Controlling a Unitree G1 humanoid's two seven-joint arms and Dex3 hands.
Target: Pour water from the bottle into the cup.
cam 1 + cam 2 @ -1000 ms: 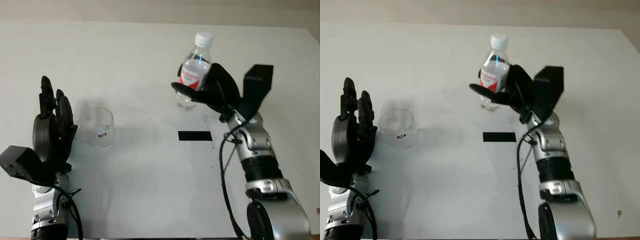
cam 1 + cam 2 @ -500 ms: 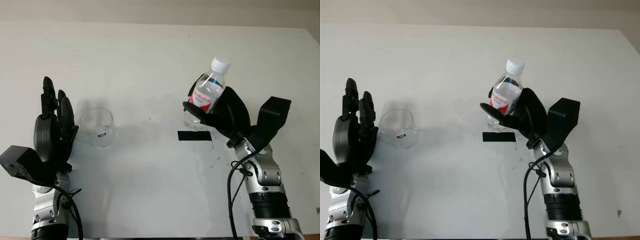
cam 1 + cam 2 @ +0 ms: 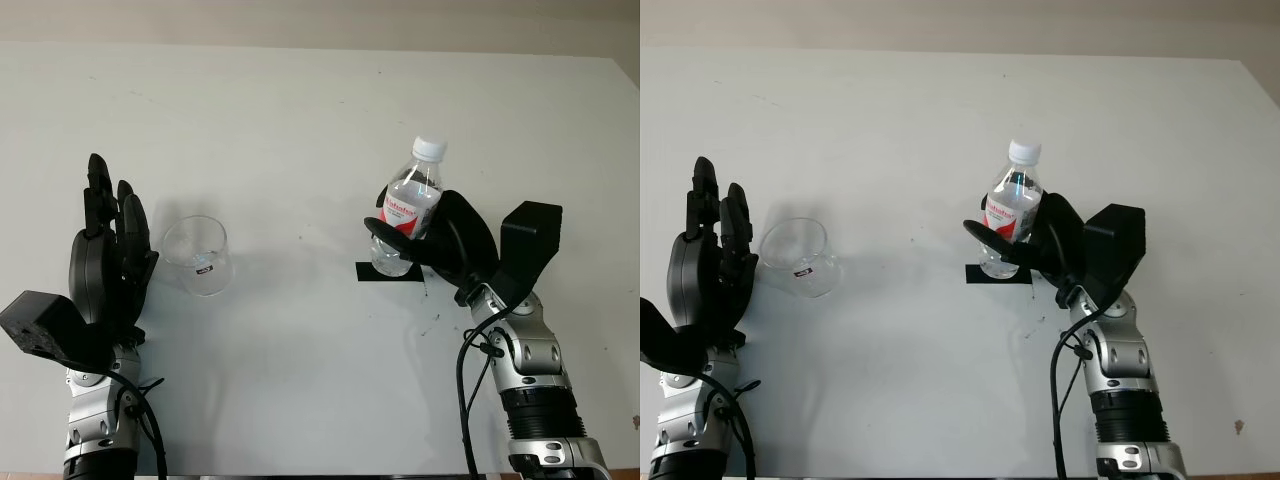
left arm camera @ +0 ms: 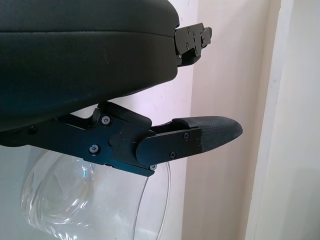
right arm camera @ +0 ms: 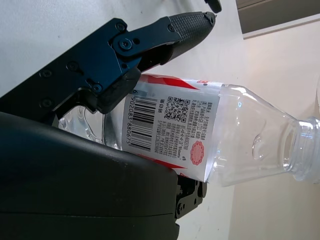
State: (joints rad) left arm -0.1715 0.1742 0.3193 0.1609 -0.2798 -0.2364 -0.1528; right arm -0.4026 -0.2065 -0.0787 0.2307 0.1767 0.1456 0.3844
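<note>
Clear plastic, white-capped and red-labelled, the bottle (image 3: 408, 215) stands nearly upright in the right hand (image 3: 452, 245), whose fingers are curled round its labelled middle; its base sits over or just above a strip of black tape (image 3: 390, 271) on the white table (image 3: 300, 120), and I cannot tell whether it touches. The cup (image 3: 198, 256), a clear glass, stands well apart toward the left side, just beside the left hand (image 3: 108, 262), which holds nothing and is open. The cap looks to be in place, so pouring cannot start until it comes off; that probably calls for the left hand while the right keeps the body steady. After that, the sound course is to carry the bottle across until its neck is over the cup's rim, then tip slowly, keeping the grip at the label so the thin wall does not buckle. From the right wrist, the barcode side of the label and a fingertip (image 5: 192, 22) lapping over it show plainly. From the left wrist, the cup's rim (image 4: 150, 200) sits close under a finger (image 4: 205, 135).
</note>
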